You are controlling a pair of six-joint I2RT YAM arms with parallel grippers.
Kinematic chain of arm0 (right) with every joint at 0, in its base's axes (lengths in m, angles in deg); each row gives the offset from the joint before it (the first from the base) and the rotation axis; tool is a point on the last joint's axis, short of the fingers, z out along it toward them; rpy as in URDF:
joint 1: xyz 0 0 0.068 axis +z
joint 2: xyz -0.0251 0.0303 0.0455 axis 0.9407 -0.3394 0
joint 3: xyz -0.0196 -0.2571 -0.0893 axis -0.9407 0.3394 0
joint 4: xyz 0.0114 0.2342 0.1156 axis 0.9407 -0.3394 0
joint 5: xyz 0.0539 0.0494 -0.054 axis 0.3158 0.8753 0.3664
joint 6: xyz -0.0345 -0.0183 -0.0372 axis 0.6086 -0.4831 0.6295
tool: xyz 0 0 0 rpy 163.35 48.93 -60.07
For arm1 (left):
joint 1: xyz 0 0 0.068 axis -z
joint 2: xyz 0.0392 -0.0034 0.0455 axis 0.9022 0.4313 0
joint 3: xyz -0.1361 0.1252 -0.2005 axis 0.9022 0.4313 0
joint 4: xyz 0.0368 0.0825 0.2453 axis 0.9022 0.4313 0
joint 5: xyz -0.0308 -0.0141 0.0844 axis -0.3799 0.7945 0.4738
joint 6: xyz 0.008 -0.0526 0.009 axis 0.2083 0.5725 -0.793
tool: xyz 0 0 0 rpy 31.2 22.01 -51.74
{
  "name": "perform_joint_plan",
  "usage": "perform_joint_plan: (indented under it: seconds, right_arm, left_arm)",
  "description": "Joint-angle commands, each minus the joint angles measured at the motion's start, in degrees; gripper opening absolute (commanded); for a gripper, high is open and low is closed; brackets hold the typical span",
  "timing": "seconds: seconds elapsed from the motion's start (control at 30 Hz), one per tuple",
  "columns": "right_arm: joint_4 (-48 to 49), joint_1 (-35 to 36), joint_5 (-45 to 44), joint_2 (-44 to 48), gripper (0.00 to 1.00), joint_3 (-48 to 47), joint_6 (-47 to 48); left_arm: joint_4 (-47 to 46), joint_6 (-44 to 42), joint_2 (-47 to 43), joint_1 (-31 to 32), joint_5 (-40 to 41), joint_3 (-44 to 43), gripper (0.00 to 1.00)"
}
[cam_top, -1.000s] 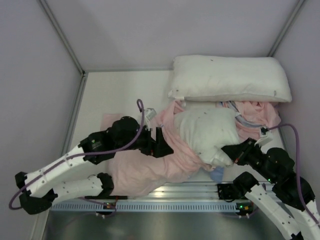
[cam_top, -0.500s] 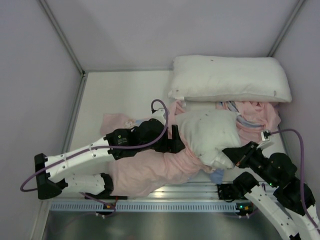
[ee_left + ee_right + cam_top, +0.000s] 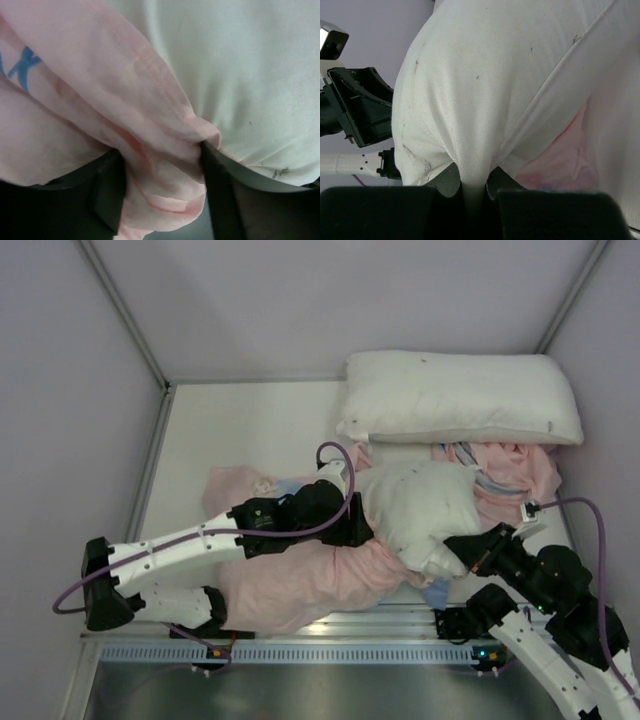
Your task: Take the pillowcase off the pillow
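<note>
The white pillow (image 3: 420, 505) lies mid-table, half out of the pink pillowcase (image 3: 300, 580), which trails toward the near left. My left gripper (image 3: 365, 525) is at the pillow's left side. In the left wrist view a bunched fold of the pillowcase (image 3: 150, 125) hem fills the wide gap of the left gripper (image 3: 162, 190), against the black fingers (image 3: 107, 190), with the pillow (image 3: 250, 65) just beyond. My right gripper (image 3: 455, 550) is shut on the pillow's near right corner. In the right wrist view white pillow (image 3: 485, 75) cloth is pinched in the right gripper (image 3: 475, 187).
A second white pillow (image 3: 460, 395) lies along the back wall. More bunched pink cloth (image 3: 510, 470) sits at the back right, behind the pillow. Grey walls close in the left, back and right. A metal rail (image 3: 330, 640) runs along the near edge.
My left arm has reached right, from the pink cloth up to the pillow's left side, and its jaws have narrowed a little around the fold. The right gripper has kept its hold.
</note>
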Motion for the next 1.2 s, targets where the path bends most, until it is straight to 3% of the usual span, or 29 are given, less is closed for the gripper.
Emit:
perform_joint_plan:
  seconds: [0.0, 0.07, 0.1, 0.17, 0.2, 0.4, 0.73, 1.17]
  right_arm:
    - [6.52, 0.02, 0.82, 0.25, 0.0, 0.03, -0.95]
    - [8.45, 0.02, 0.82, -0.45, 0.0, 2.22, -0.95]
    - [9.41, 0.02, 0.82, -0.71, 0.0, 3.19, -0.95]
    - [12.75, 0.02, 0.73, -2.11, 0.0, 5.82, -0.69]
    - [13.81, 0.02, 0.56, -2.64, 0.0, 6.53, -0.52]
    - [19.35, 0.02, -2.08, -8.62, 0.0, 2.07, 1.85]
    - [13.3, 0.1, -14.53, -19.78, 0.0, -30.52, 13.54]
    - [0.56, 5.19, -42.15, -12.15, 0.0, -44.44, 21.63]
  left_arm:
    - [-7.16, -0.13, 0.37, 1.66, -2.63, -1.14, 0.56]
    - [-9.61, -0.22, -0.86, 2.8, -3.95, 0.17, 0.35]
    - [-10.49, -0.13, -1.65, 3.15, -5.18, 0.96, 0.17]
    - [-12.43, 0.48, -4.37, 4.03, -6.24, 3.95, 0.03]
    - [-12.61, 0.66, -5.51, 4.29, -7.2, 4.83, 0.0]
    - [-10.69, 2.94, -16.41, 4.56, -4.85, 15.72, 0.0]
    - [-7.18, 8.65, -26.96, 4.56, -4.93, 28.65, 0.0]
    - [5.22, 11.47, -38.56, 4.56, 2.54, 31.91, 0.0]
